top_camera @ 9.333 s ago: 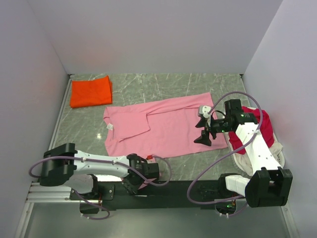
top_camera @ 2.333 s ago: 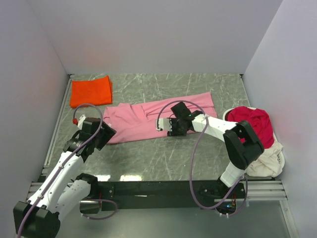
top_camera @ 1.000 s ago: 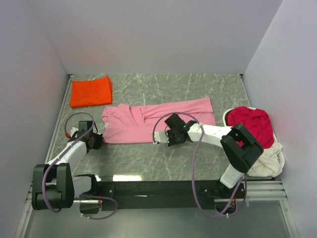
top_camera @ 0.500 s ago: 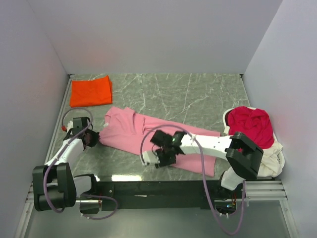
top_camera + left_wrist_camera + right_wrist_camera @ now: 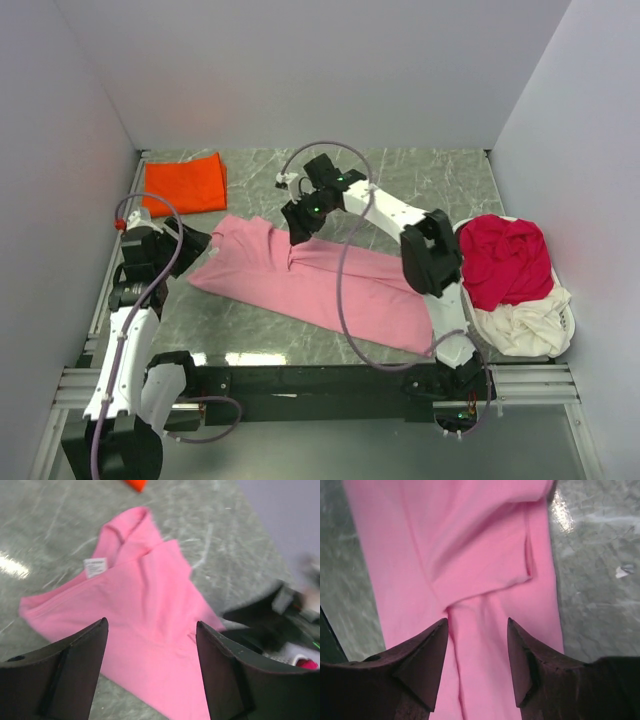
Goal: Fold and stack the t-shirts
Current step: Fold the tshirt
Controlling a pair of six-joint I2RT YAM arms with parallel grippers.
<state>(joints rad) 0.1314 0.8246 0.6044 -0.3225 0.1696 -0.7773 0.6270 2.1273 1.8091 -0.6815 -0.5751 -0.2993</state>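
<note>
Grey marbled tabletop (image 5: 400,185), glossy, light glare near front edge. Enclosed by plain pale walls (image 5: 320,70) on three sides.

The grey table (image 5: 400,190) is holding a pink t-shirt (image 5: 320,285) lying slantwise across its middle, a folded orange t-shirt (image 5: 183,185) far left, and a crimson-and-cream heap (image 5: 508,262) at right.

Top camera fixed high behind the arm bases, looking down over the whole table (image 5: 400,190). Wrist cameras ride much closer (left one slanted across the table, right one straight down); all three catch the pink t-shirt (image 5: 320,290).
</note>
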